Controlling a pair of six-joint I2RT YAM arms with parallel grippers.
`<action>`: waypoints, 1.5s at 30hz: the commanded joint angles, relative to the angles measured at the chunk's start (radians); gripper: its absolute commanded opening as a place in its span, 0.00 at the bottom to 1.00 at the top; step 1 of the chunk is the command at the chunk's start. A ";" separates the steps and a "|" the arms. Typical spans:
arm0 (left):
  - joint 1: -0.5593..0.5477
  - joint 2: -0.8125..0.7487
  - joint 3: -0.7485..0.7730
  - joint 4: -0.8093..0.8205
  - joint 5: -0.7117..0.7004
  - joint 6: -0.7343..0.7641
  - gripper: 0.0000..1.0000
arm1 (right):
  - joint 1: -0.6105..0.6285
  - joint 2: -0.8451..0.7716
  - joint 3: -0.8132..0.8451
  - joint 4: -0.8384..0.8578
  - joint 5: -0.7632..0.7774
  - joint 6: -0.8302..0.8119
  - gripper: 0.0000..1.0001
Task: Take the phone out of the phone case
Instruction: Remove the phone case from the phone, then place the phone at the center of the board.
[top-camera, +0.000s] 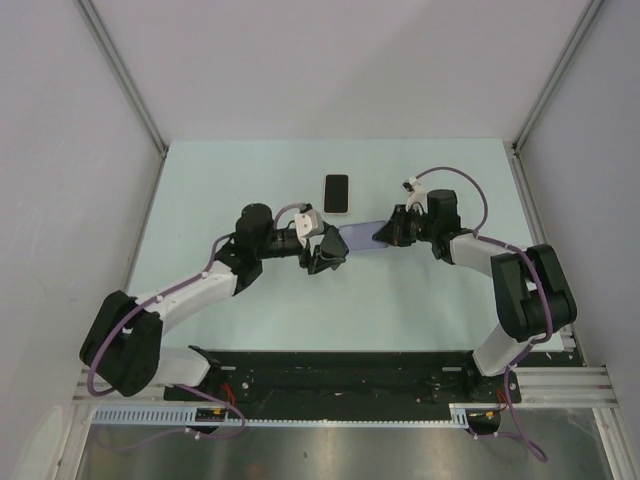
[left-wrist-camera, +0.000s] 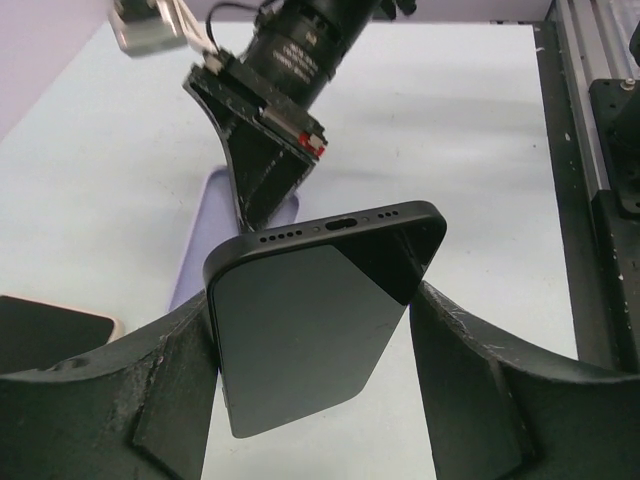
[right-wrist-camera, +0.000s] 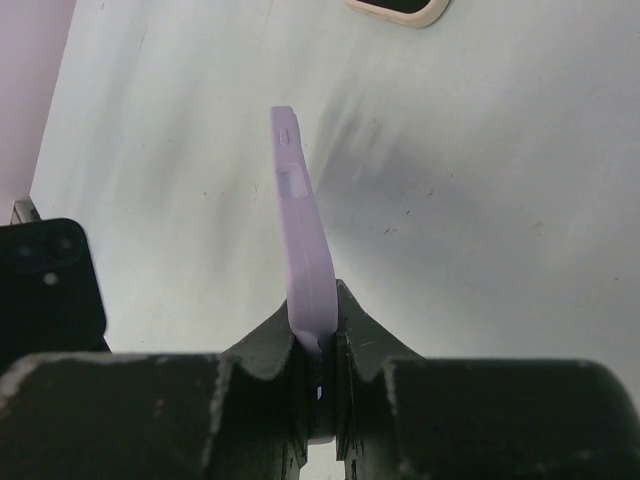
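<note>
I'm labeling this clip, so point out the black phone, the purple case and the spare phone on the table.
black phone (left-wrist-camera: 305, 320), left wrist view, middle of its dark flat face
purple case (right-wrist-camera: 308, 255), right wrist view, its thin side edge
spare phone (top-camera: 336, 193), top external view, centre of its screen

We have the phone (left-wrist-camera: 320, 320) between our left fingers (left-wrist-camera: 120, 400), the phone case (right-wrist-camera: 305, 250) pinched edge-up between our right fingers (right-wrist-camera: 265, 345) just beyond the left pair, and a second phone (top-camera: 336, 192) on the table (top-camera: 250, 170) behind both.
</note>
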 joint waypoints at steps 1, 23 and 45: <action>0.014 0.041 0.046 -0.037 0.016 -0.044 0.00 | -0.013 -0.057 0.006 0.016 0.020 -0.022 0.00; 0.043 0.299 0.207 -0.418 -0.174 -0.079 0.00 | -0.139 -0.225 0.004 -0.002 0.172 -0.042 0.00; 0.080 0.532 0.299 -0.622 -0.231 -0.168 0.04 | -0.156 -0.230 0.004 -0.001 0.173 -0.030 0.00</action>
